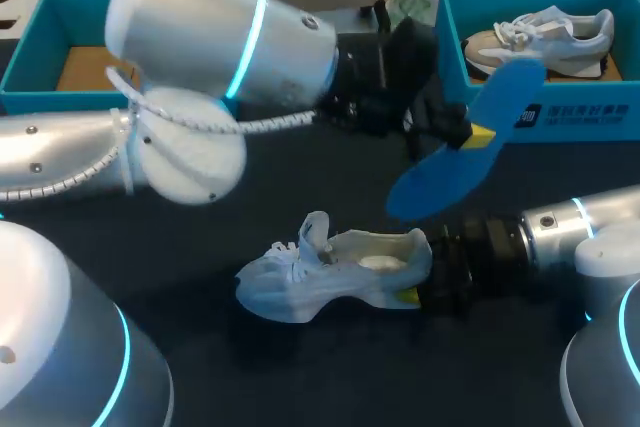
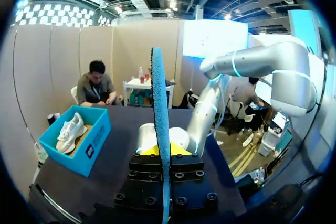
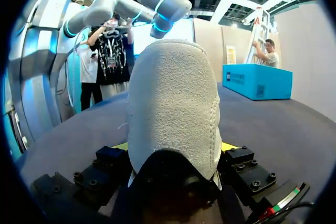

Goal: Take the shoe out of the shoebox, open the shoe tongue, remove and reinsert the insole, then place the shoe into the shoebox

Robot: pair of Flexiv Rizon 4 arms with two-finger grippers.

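The right gripper [image 1: 415,282] is clamped on the heel of the white shoe [image 1: 330,272], which stands on the table [image 1: 300,372] with bare surface around its toe. Above and beyond the shoe's heel, toward the shoebox [image 1: 565,119], the left gripper [image 1: 472,134] pinches the blue insole [image 1: 430,185] in the air.

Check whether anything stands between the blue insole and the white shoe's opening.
Nothing visible does. The left gripper holds the insole in open air, clear of the shoe; the right gripper grips only the heel, leaving the opening uncovered.
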